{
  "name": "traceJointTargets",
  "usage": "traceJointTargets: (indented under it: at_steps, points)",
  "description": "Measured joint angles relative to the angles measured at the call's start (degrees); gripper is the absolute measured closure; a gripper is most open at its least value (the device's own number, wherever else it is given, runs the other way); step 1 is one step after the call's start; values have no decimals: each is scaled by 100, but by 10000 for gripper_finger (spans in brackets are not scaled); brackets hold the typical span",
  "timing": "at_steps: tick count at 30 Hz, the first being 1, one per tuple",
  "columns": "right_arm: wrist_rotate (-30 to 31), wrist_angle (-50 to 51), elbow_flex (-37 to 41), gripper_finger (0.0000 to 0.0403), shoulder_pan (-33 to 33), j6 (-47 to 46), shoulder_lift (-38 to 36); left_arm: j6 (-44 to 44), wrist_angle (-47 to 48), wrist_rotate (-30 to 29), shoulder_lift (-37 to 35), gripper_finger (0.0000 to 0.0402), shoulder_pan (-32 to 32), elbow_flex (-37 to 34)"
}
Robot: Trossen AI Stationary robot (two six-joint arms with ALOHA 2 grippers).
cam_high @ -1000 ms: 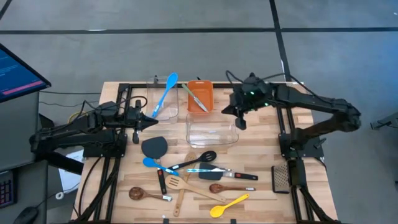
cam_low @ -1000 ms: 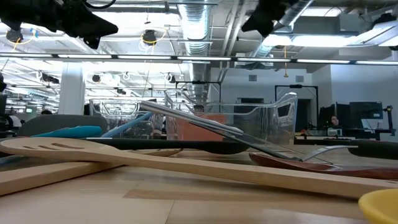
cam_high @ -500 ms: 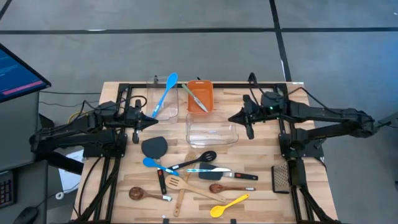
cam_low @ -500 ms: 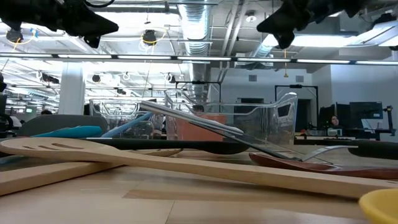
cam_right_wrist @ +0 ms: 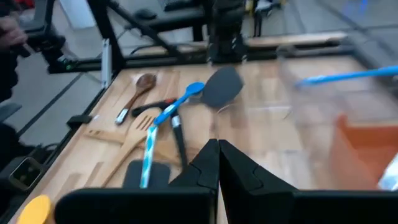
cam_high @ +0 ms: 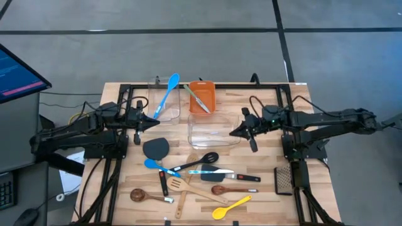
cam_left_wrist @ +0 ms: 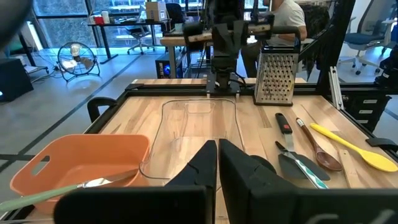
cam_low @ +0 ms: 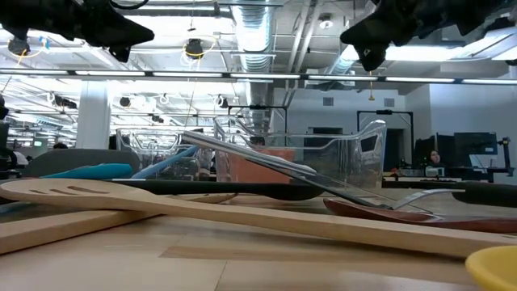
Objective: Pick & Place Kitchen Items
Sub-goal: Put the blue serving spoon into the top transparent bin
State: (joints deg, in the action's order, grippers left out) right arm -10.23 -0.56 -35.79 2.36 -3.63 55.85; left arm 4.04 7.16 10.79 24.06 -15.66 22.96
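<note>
From above, the utensils (cam_high: 198, 176) lie scattered over the near middle of the wooden table (cam_high: 264, 188): blue spoons, black turners and a ladle, wooden spoons with a slotted spatula, and a yellow spoon (cam_high: 231, 206) nearest the front edge. One long blue spoon (cam_high: 167, 94) rests tilted in a clear tub (cam_high: 164, 108) at the far left, and a pale green-handled utensil (cam_high: 198, 100) lies in the orange bin (cam_high: 202, 96) beside it. A second clear tub (cam_high: 213, 130) sits empty between the arms. The left gripper (cam_high: 152, 122) hangs over the table left of that tub, jaws clenched on nothing; the right gripper (cam_high: 237, 132) hovers at the tub's right edge, jaws likewise pressed together and empty. The low view cannot separate the pile: a wooden slotted spatula (cam_low: 202, 206) fills its foreground and blocks some of what lies behind. Only the left wrist view shows the box grater (cam_left_wrist: 276, 78) upright at the far right side, where the overhead view shows it flat-looking near the right arm's base.
</note>
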Motion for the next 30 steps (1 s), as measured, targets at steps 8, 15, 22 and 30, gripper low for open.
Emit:
traceJointTargets:
  at_steps: [8,15,22,30]
  points:
    - [-19,-555,-9,403,-619,-57,720,-1,1,0,2,400,0,-2]
    - [10,-1227,-11,403,-1078,-49,1233,-1,2,0,2,400,0,-2]
    - [1054,-772,-427,403,-1394,-229,1288,-3,7,0,2,400,0,-2]
    - [1483,-492,-768,403,-1833,-194,1288,-4,7,0,2,400,0,-2]
